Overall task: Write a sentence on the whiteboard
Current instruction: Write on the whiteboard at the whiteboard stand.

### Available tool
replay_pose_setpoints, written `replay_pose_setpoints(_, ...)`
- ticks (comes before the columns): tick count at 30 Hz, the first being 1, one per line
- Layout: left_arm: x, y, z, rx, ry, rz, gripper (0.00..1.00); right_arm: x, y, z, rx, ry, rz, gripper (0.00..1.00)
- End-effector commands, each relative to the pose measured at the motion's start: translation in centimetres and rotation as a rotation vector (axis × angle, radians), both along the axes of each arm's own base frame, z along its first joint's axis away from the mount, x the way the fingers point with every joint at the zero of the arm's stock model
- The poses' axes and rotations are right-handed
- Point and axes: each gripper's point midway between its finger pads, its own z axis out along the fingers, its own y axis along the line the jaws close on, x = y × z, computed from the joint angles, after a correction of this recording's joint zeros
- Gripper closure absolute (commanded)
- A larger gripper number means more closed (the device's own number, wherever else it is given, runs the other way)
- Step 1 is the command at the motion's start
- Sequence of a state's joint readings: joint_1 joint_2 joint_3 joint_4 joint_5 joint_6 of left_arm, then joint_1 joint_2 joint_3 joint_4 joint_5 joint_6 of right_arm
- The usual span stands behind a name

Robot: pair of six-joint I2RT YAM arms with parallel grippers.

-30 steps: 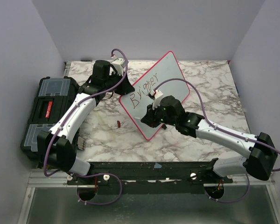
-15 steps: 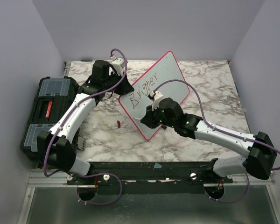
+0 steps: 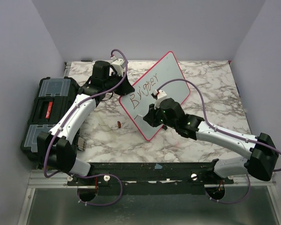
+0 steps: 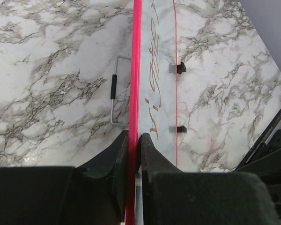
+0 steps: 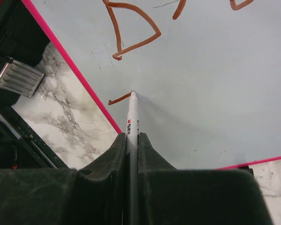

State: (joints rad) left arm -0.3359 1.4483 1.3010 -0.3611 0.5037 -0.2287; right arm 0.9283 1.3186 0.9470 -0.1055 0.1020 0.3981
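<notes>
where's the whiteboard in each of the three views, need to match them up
Top external: the whiteboard sits mid-picture, turned diagonally, between both arms.
Left wrist: seen edge-on, its red frame runs up from the left gripper, which clamps it.
Right wrist: its pale face fills most of the picture, under the marker held in the right gripper.
Shared landmark: the reddish-brown lettering, visible in all three.

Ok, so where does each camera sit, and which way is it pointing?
Top external: above, behind the bases, looking down on table, whiteboard, left arm, right arm.
Left wrist: looks along the left end effector, clamped on the whiteboard's pink edge.
Right wrist: looks down the right end effector and marker onto the board.
Shared: the whiteboard lettering.
</notes>
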Motion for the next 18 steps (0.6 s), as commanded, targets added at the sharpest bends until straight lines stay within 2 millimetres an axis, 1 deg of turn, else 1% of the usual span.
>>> replay_pose_setpoints(1, 0.4, 0.4, 2.4, 0.015, -0.121, 0.021, 1.0, 0.6, -0.9, 1.3, 0.017, -0.038, -0.054, 0.99)
replay_pose_setpoints(6, 0.4, 0.5, 2.3, 0.019, -0.122, 0.023, 1.0, 0.5, -0.7, 3.1, 0.06, -0.058, -0.044, 0.99)
replay_pose_setpoints(18, 0.4, 0.5, 2.1, 0.018, -0.12, 0.026, 1.0, 0.1, 1.6, 3.8, 0.109, -0.044, 0.041, 0.99)
